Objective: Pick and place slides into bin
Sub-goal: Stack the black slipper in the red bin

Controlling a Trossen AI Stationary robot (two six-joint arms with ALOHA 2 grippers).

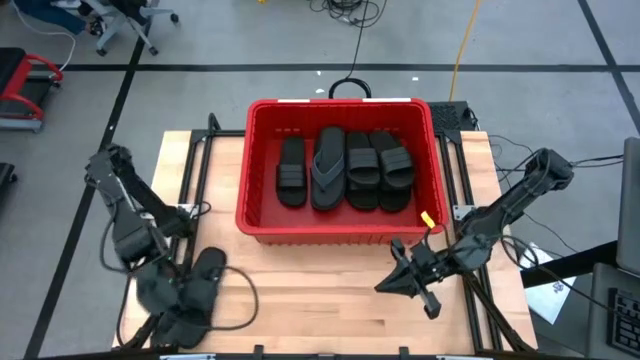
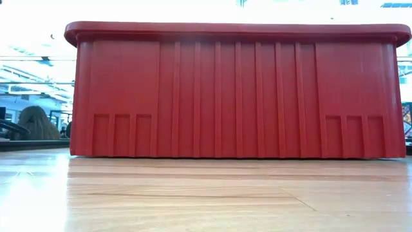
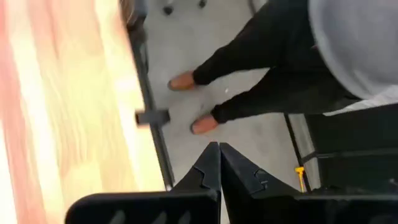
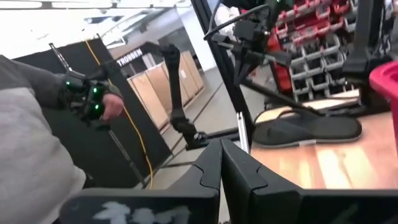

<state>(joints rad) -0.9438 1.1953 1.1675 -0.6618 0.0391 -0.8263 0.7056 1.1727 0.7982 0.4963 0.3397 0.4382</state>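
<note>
The red bin (image 1: 340, 225) stands at the table's far middle; its near wall (image 2: 238, 93) fills the low view. Inside lie black slides (image 1: 291, 172) (image 1: 380, 170) and a grey flip-flop (image 1: 328, 168), side by side on the floor of the bin. Another flip-flop (image 4: 308, 130) lies flat on the table near its left near corner (image 1: 207, 272). My left gripper (image 3: 219, 155) is shut and empty beside that corner (image 1: 175, 300), blurred in the high view. My right gripper (image 4: 221, 149) is shut and empty above the table's near right (image 1: 398, 280), pointing left.
A person in a grey top stands off the table's near side, legs and brown shoes (image 3: 205, 123) on the floor; a hand with a lit glove (image 4: 93, 99) shows too. Bare wood (image 1: 310, 290) lies between the two grippers, in front of the bin.
</note>
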